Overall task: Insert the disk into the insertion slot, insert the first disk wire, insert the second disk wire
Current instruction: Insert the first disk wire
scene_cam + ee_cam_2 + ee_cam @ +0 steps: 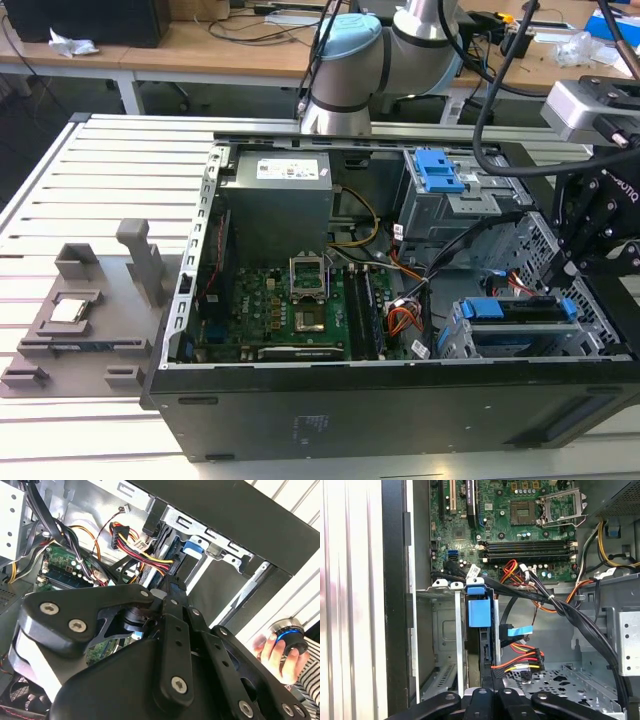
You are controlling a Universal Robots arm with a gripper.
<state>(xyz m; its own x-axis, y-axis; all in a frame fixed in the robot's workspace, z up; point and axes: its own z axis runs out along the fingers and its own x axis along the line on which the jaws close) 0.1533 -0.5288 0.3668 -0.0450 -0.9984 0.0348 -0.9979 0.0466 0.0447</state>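
Observation:
The disk [520,312], dark with a bright blue carrier at both ends, sits in the insertion slot [462,342], a silver perforated cage at the case's front corner on the exterior view's right. My gripper [572,285] hangs over the disk's far-right end. In the first wrist view the fingers [481,696] are shut together at the disk's end [487,652], away from the blue carrier tab [480,612]. A black connector on red, yellow and black wires [520,666] and a blue flat cable [517,630] lie beside the disk. I cannot tell whether either is plugged in.
A taller grey cage with a blue tab [440,170] stands behind the slot. The motherboard [290,310] and power supply [275,200] fill the case's left half. Black cable bundles [560,605] cross nearby. A grey fixture [90,320] lies outside. A hand [272,652] holds a knob.

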